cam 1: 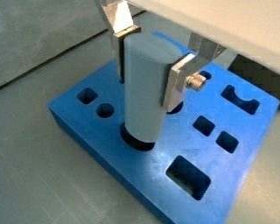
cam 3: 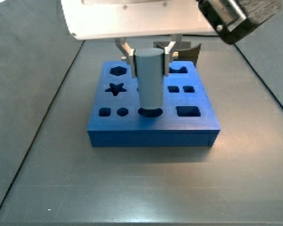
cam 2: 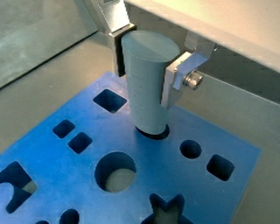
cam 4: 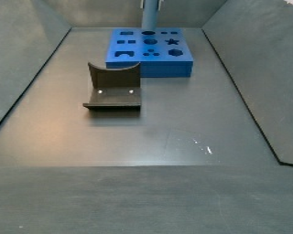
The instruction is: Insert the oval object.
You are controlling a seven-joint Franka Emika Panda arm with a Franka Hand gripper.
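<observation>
The oval object (cam 1: 146, 87), a tall pale grey-blue peg, is held upright with its lower end just above a hole of the blue block (cam 1: 113, 162). It shows in both wrist views (cam 2: 149, 87) and in both side views (cam 3: 148, 84) (cam 4: 150, 16). The gripper (cam 1: 152, 59) is straight above the block, with its silver fingers (cam 1: 178, 79) against two opposite sides of the peg's upper part. It is shut on the peg, as a wrist view (cam 2: 149, 57) and a side view (cam 3: 148, 55) also show. The peg's bottom tip is in view just above the hole.
The blue block (cam 3: 150, 131) has several other shaped holes, among them a star, rounds and rectangles. The dark fixture (cam 4: 113, 87) stands on the floor in front of the block (cam 4: 149, 64). Grey walls enclose the floor.
</observation>
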